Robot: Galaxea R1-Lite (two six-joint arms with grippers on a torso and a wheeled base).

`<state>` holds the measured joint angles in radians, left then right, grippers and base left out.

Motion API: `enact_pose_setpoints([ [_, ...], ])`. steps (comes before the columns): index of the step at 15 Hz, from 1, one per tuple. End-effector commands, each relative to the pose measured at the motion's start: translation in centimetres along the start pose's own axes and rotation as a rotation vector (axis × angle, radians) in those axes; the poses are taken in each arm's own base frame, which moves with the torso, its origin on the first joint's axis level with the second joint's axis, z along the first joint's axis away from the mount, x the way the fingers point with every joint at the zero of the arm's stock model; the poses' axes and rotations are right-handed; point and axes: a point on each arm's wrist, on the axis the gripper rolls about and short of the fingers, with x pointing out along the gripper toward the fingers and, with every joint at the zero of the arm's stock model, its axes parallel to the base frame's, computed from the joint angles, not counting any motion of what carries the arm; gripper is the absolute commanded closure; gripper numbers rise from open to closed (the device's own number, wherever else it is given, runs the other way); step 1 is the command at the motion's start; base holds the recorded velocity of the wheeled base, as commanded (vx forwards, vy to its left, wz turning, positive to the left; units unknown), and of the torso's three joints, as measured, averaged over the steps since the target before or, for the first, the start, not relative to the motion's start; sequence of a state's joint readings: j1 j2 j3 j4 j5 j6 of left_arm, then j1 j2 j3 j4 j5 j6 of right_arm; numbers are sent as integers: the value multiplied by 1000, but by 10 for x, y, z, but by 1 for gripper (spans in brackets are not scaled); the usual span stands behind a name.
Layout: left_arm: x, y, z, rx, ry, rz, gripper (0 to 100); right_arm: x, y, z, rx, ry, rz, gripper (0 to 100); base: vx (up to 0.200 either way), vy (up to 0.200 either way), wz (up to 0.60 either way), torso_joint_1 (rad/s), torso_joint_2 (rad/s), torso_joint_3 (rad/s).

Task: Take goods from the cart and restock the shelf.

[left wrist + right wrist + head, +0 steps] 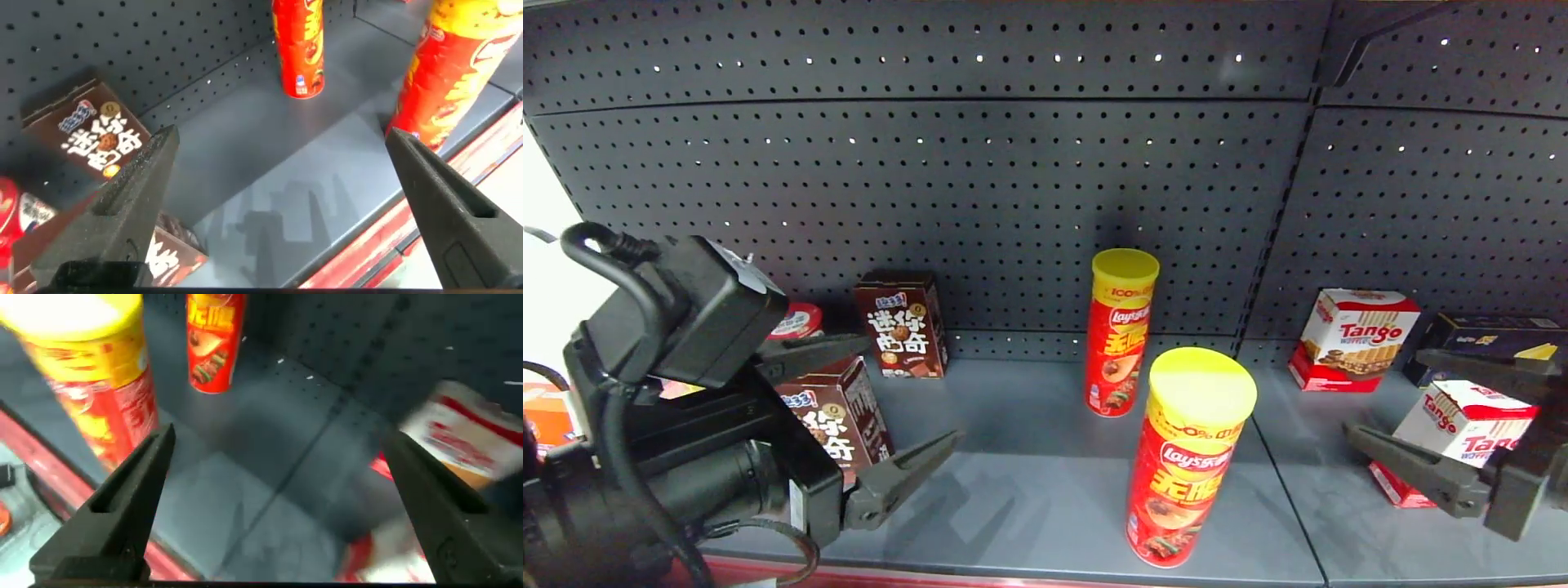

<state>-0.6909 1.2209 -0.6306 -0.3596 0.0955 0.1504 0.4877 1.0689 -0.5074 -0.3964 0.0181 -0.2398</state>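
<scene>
Dark grey perforated back panel [931, 180] closes off the rear of the scene, and below it runs the grey shelf [1029, 474], edged along the front by a red lip [384, 237].

The left gripper [911, 392] hangs over the left part of the shelf with its fingers spread wide and nothing between them. The right gripper [1384, 394] sits at the right, likewise spread and empty.

The goods in sight already stand on the shelf. The front can [1188, 457] of crisps is upright near the front edge, and the rear can [1121, 331] is upright behind it, close to the back panel. Two brown chocolate boxes [901, 322] stand at the left. The nearer one is just beside the left gripper's lower finger, though whether they touch cannot be told. Two wafer boxes [1352, 339] sit at the right, the nearer one close behind the right gripper. A dark box [1494, 335] lies farther right, and a small red-lidded tub [796, 320] peeks out behind the left arm.

With both pincers empty at the shelf, the step in hand appears to be going back to the cart for the next item. To do that well, each arm would best draw straight back from the shelf rather than swing sideways. The left arm should keep clear of the near chocolate box, and the right arm of the near wafer box. The tall front can looks the easiest thing to topple. Bare shelf between the cans and the chocolate boxes looks a fair spot for the next item.
</scene>
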Motion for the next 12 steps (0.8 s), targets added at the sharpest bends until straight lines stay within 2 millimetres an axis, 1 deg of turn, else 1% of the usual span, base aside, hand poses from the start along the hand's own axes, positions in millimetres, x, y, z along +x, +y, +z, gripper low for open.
enact_pose_setpoints([
  [1, 10, -1, -8, 3, 45, -4, 0, 34, 8, -21, -1, 117, 55, 0, 0, 0, 0, 0, 0, 0],
  [2, 9, -2, -14, 4, 59, -9, 0, 32, 11, -31, -2, 142, 69, 0, 0, 0, 0, 0, 0, 0],
  [4, 9, -2, -16, 3, 47, -10, 0, 27, 15, -44, -6, 164, 92, 0, 0, 0, 0, 0, 0, 0],
  [7, 16, -3, -14, 3, 51, -16, 0, 25, 19, -46, -9, 172, 112, 0, 0, 0, 0, 0, 0, 0],
  [9, 21, -3, -15, 4, 65, -26, 0, 29, 22, -48, -14, 193, 129, 0, 0, 0, 0, 0, 0, 0],
  [11, 21, -4, -16, 5, 68, -29, 0, 32, 23, -50, -15, 205, 135, 0, 0, 0, 0, 0, 0, 0],
  [12, 22, -4, -16, 5, 69, -29, 0, 39, 24, -46, -16, 202, 139, 0, 0, 0, 0, 0, 0, 0],
])
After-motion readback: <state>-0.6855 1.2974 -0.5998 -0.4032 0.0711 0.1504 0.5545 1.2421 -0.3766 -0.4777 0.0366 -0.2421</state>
